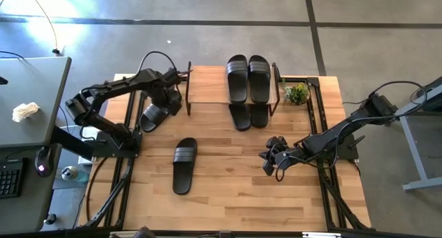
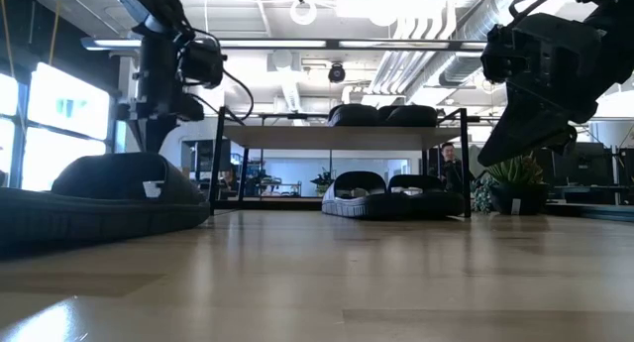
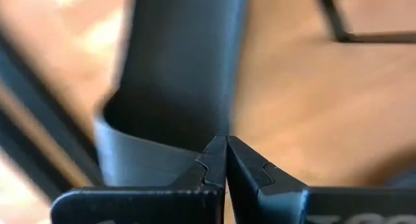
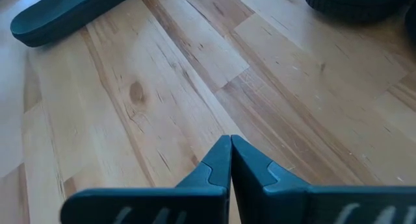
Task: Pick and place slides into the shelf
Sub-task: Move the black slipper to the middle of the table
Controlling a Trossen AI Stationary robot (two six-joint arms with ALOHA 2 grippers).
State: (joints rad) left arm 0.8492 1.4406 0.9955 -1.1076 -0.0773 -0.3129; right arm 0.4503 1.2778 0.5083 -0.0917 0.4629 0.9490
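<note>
From above you see the shelf (image 1: 207,85) at the upper middle of the frame, two slides (image 1: 248,77) on its top board and two more (image 1: 249,115) under it. The low view confirms both levels (image 2: 384,115) — something the overhead only hints at. Another slide (image 1: 184,165) lies at centre-left; one (image 1: 153,116) sits under the left gripper (image 1: 166,100), whose jaws are clenched on that slide's thin edge. The right gripper (image 1: 271,157) hovers centre-right, clenched on nothing — bare table (image 4: 195,87) below.
</note>
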